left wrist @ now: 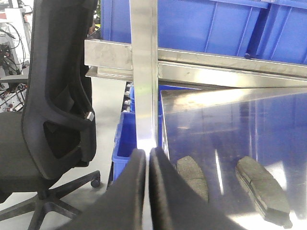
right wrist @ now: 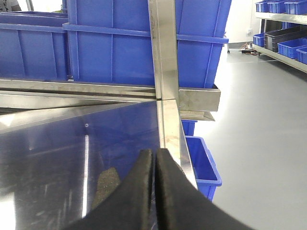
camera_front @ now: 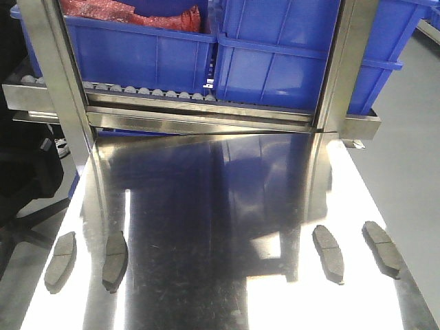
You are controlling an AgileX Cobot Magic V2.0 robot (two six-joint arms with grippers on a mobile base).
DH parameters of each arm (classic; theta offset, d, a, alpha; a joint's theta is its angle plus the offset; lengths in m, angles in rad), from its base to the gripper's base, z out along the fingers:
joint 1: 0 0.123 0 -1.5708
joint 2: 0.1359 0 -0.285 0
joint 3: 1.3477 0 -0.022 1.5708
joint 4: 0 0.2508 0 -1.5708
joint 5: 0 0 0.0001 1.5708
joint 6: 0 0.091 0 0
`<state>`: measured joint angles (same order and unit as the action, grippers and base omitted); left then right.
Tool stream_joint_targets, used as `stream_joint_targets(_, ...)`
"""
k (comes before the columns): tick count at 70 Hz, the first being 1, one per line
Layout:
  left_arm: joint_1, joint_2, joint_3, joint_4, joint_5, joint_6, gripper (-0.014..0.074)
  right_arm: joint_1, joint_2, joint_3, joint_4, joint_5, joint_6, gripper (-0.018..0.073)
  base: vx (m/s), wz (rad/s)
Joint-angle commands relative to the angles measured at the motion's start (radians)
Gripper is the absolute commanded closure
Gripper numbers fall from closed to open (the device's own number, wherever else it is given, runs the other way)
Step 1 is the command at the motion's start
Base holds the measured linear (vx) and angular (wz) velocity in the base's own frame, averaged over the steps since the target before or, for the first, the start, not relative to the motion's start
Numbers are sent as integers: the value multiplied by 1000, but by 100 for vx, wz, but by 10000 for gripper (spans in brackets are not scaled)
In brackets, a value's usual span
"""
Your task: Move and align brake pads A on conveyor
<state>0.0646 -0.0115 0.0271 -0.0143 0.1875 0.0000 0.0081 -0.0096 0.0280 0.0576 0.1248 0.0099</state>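
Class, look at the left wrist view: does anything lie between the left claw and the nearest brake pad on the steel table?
Nothing visible does. The left claw, jaws shut, points just left of the nearest brake pad, which lies flat on the steel table; no other object sits between them.

Pad pairs (camera_front: pixel 115 260), seemingly at tabletop (camera_front: pixel 206 227) sides.

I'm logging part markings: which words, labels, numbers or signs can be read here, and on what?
No text can be read.
The brake pads show bare faces.
The blue bins show no print.
A small white patch at one bin's foot is too small to read.
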Motion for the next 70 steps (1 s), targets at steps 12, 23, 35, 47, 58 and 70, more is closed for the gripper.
stream_joint_targets(12, 3, -13, 12, -11, -100, -6, 603, 0, -10, 6, -5, -76, -10, 563, 0, 0)
stream_joint_targets(23, 3, -2, -119, -11, -54, -6, 603, 0, -10, 6, -5, -76, -10, 563, 0, 0)
stream_joint_targets(35, 3, 142, -337, -11, 66, -6, 603, 0, -10, 6, -5, -76, -10, 563, 0, 0)
stream_joint_targets(47, 3, 322, -503, -11, 144, -6, 603, 0, -10, 6, -5, -76, -10, 563, 0, 0)
stream_joint_targets(58, 3, 374, -528, -11, 136, -6, 601, 0, -10, 6, -5, -76, -10, 563, 0, 0)
stream_joint_targets(70, 3, 374, -528, -11, 157, -6, 512, 0, -10, 6, -5, -76, -10, 563, 0, 0)
